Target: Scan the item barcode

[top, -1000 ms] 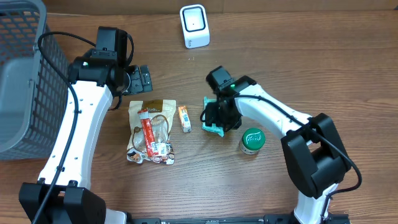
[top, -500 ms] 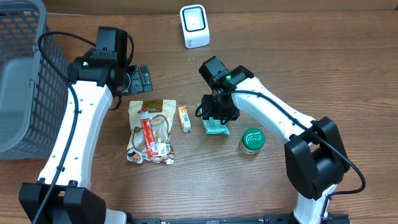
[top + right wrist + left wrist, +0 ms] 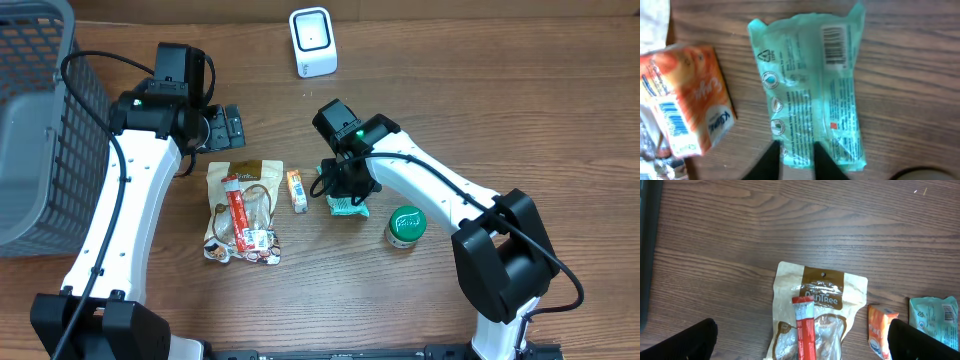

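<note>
A mint-green packet (image 3: 348,207) lies flat on the wood table, its barcode (image 3: 834,45) facing up near its far end. My right gripper (image 3: 343,190) is right over it; in the right wrist view its gripper (image 3: 797,162) is nearly shut above the near end of the green packet (image 3: 810,90), nothing between the two dark fingers. The white scanner (image 3: 312,40) stands at the table's back edge. My left gripper (image 3: 225,128) hovers open above a tan snack bag (image 3: 820,295), its fingertips (image 3: 690,340) far apart with nothing between them.
A small orange carton (image 3: 297,190) lies just left of the packet. The tan snack bag (image 3: 243,210) has a red stick pack (image 3: 238,215) on top. A green-lidded tub (image 3: 406,226) sits right of the packet. A grey mesh basket (image 3: 40,130) fills the far left.
My right gripper shifted slightly back over the green packet and its fingers nearly closed above the packet's end. The left arm has stayed still.
</note>
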Robot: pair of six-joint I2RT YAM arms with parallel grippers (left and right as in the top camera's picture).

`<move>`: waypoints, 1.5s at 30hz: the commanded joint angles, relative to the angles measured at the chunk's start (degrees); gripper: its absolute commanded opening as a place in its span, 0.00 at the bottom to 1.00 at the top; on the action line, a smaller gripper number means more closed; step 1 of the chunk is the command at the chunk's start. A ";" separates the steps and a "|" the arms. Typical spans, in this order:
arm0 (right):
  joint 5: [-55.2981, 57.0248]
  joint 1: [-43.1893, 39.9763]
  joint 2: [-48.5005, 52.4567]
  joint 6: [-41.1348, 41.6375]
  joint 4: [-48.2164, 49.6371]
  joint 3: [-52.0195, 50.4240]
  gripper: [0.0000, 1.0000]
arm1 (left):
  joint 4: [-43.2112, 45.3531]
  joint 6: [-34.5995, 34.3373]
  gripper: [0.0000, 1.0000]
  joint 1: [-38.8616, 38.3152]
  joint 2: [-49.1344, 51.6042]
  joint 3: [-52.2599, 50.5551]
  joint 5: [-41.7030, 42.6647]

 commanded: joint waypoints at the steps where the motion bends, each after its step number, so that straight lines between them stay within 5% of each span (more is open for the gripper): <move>1: 1.27 0.28 -0.87 -0.52 0.13 -0.37 0.15 | 0.07 -0.79 1.00 -0.39 0.31 1.05 0.31; 17: -1.03 0.35 0.68 -1.44 5.11 -8.76 0.20 | 0.04 -0.79 1.00 -0.39 0.31 1.05 0.28; 20: -2.80 0.35 3.28 -1.29 5.79 -9.73 0.37 | 0.07 -0.79 1.00 -0.39 0.31 1.05 0.28; 25: -4.87 0.22 5.33 -1.33 5.75 -9.60 0.47 | 0.07 -0.79 1.00 -0.39 0.31 1.05 0.31; 34: -4.37 -0.11 4.79 -1.51 -0.28 0.63 0.61 | 0.07 -0.79 1.00 -0.39 0.31 1.05 0.31; 45: -2.80 0.04 4.76 -1.51 -3.93 9.14 0.57 | 0.07 -0.79 1.00 -0.39 0.31 1.05 0.31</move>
